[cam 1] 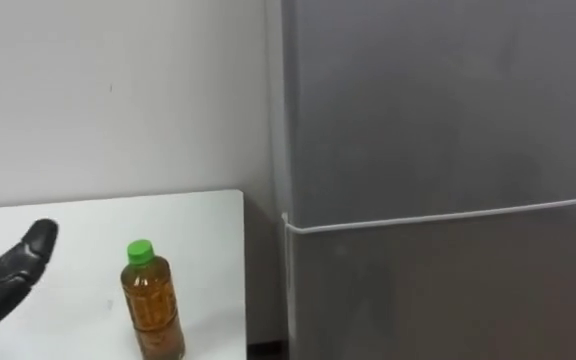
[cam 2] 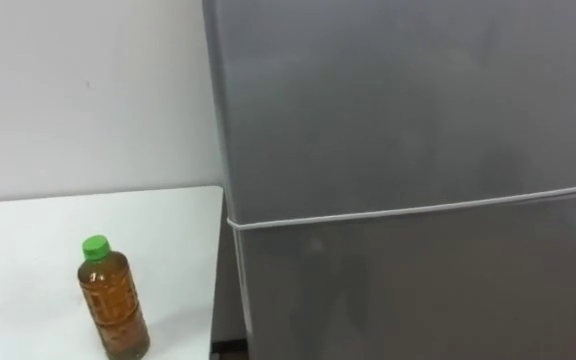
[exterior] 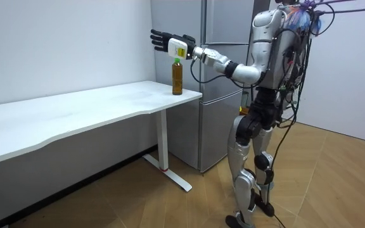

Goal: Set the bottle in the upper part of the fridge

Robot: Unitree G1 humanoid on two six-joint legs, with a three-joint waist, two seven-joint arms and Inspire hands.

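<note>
**Left eye view.** The bottle (cam 1: 152,300) stands upright on the white table (cam 1: 78,225), green cap on, close to the table's right edge. My left hand (cam 1: 8,278) lies to the bottle's left, apart from it, with open tabletop between. Its fingers are straight and hold nothing. To the bottle's right, past a narrow gap off the table edge, stands the fridge (cam 1: 438,120). Both doors are closed, and the seam between them runs a little higher than the bottle's cap.

**Right eye view.** The bottle (cam 2: 113,300) is upright, and the fridge (cam 2: 408,120) is just to its right.

**Room view.** I stand before the fridge (exterior: 224,25) with my left arm stretched out. My left hand (exterior: 168,43) hangs above the bottle (exterior: 177,76), fingers straight and spread. The bottle sits at the table's (exterior: 75,117) end nearest the fridge. A long open surface runs from the bottle toward the room view's left.
</note>
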